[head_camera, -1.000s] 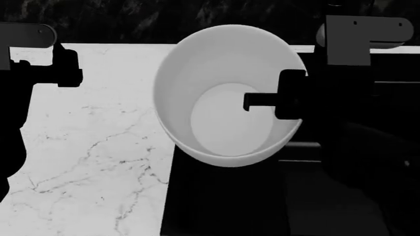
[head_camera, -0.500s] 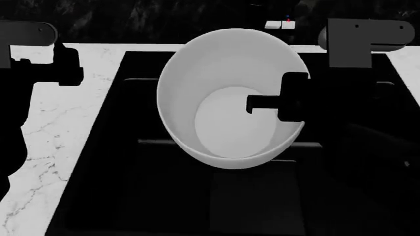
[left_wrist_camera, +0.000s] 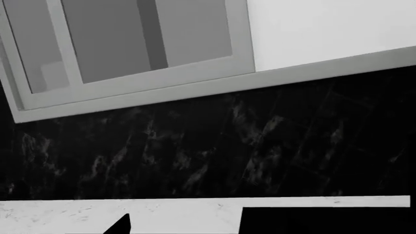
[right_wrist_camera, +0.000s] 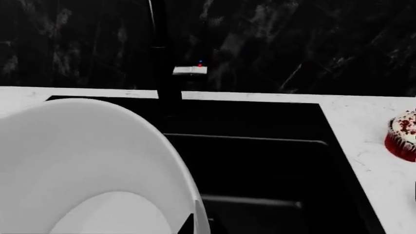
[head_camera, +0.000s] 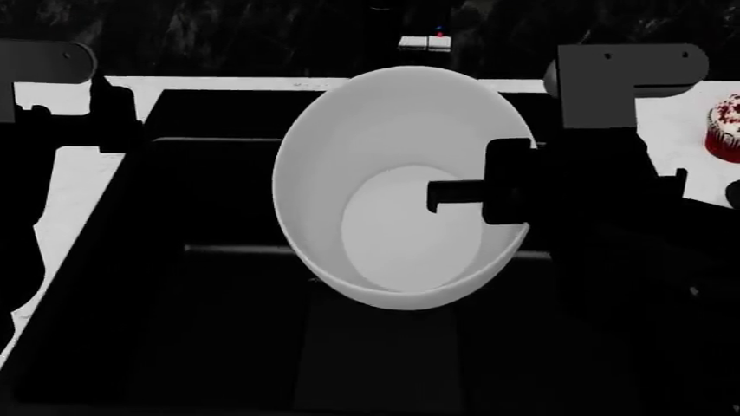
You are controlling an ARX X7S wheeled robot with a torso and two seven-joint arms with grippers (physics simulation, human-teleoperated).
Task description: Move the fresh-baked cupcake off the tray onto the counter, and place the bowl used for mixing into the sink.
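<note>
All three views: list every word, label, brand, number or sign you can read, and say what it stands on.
None can be read.
The faucet has a small handle with a red and a blue dot, hot and cold marks, no letters.
The bowl, cupcake, sink and counter are bare of text.

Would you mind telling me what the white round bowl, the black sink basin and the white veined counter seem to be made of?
The plain white round bowl looks like glazed ceramic or plastic: smooth, even, softly shaded walls. The matte black rectangular sink suggests composite or coated metal, flat with no glare. The white counter reads as polished marble-look stone, with thin grey veins.
</note>
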